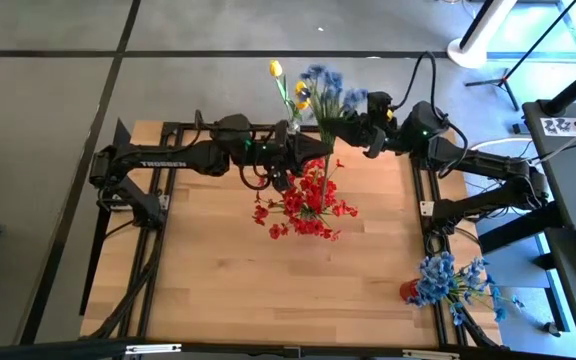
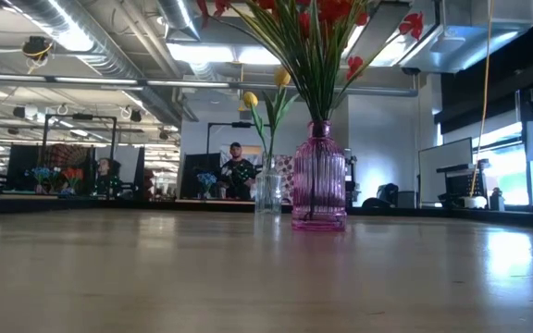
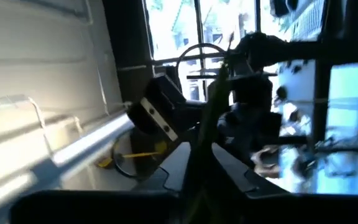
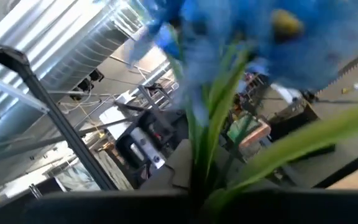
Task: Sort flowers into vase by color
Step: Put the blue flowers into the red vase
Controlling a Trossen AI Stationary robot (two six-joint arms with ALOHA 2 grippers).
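Red sprays (image 1: 308, 205) stand in a pink ribbed vase (image 2: 319, 176) at mid-table. Yellow tulips (image 1: 276, 68) stand in a small clear vase (image 2: 268, 192) behind it. My right gripper (image 1: 348, 128) is above the table's far edge, shut on a bunch of blue flowers (image 1: 326, 82) that fills the right wrist view (image 4: 260, 37). My left gripper (image 1: 296, 140) is close beside it, above the vases, shut on a green stem (image 3: 205, 124). That stem belongs to the same blue bunch. Neither gripper shows in the low view. My left gripper pinches the green stem (image 3: 197, 163) between its two fingers (image 3: 232, 169). The stem runs on past the fingertips toward the other arm and is clear of the table. My right gripper holds the blue bunch by its green stems (image 4: 202, 177). A dark edge of the gripper hides the place of contact. The blossoms stand out beyond the fingers, clear of the table.
A second bunch of blue flowers (image 1: 453, 280) stands in a small red vase (image 1: 409, 291) at the table's near right corner. The wooden table (image 1: 218, 280) is bare on its left and near side. People sit in the room beyond the table (image 2: 237, 166).
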